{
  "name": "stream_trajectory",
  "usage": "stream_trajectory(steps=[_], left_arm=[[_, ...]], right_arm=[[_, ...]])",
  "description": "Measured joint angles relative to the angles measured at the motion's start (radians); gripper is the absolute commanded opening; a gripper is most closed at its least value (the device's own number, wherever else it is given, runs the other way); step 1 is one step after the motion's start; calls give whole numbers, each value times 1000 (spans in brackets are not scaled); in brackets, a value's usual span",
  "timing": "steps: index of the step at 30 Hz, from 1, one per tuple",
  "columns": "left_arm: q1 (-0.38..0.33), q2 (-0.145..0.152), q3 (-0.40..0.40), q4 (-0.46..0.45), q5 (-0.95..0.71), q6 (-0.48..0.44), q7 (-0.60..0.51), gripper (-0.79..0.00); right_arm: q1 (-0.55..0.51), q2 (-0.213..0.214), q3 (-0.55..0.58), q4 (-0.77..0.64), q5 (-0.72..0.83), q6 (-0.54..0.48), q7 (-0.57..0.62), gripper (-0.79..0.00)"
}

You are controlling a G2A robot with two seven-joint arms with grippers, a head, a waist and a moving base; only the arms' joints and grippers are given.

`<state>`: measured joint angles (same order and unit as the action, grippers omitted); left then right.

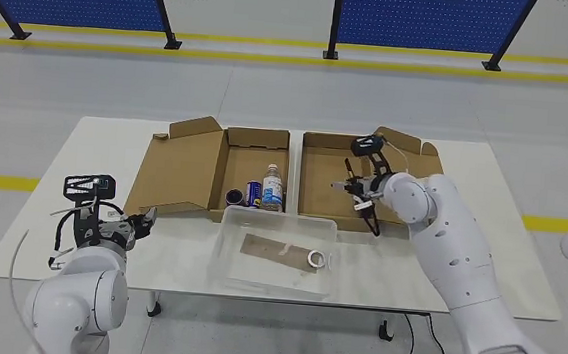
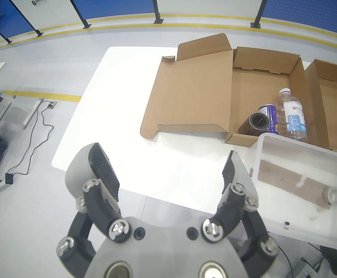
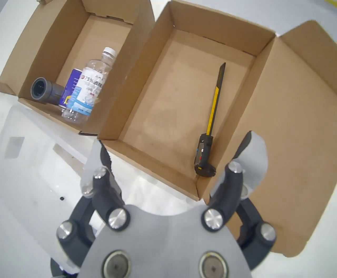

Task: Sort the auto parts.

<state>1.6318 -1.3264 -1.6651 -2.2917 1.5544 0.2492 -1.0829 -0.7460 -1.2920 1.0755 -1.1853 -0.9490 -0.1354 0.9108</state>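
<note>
The pale ring [image 1: 316,259] lies in the clear bin [image 1: 257,270], just below the centre of the top view, beside a brown card strip [image 1: 273,247]. The caliper [image 3: 214,105] lies in the right box [image 3: 163,105], right of centre. Your right gripper [image 3: 175,142] hangs over that box's near corner, fingers spread and empty. The left gripper [image 2: 163,151], lower left over bare tabletop [image 2: 110,105], is likewise released. For the ring, I'd have you descend vertically, clear of the bin wall, and close across its rim.

Shining bright and even from overhead, washing out the white table [image 2: 118,105], laying soft shadows inside the cardboard box [image 3: 163,110], bending straight lines toward wrist-view edges.
</note>
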Motion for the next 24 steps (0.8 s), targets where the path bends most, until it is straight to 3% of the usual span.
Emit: stream_trajectory(steps=[7, 11, 18, 24], left_arm=[[0, 0, 0, 0, 0, 0, 0, 0], [0, 0, 0, 0, 0, 0, 0, 0], [0, 0, 0, 0, 0, 0, 0, 0], [0, 0, 0, 0, 0, 0, 0, 0]], right_arm=[[-102, 22, -11, -357, -92, -12, 188, 0], [-142, 28, -28, -489, -108, -28, 282, 0], [-174, 20, -112, -554, -42, -70, 362, 0], [-181, 5, -195, -510, 9, -81, 340, 0]])
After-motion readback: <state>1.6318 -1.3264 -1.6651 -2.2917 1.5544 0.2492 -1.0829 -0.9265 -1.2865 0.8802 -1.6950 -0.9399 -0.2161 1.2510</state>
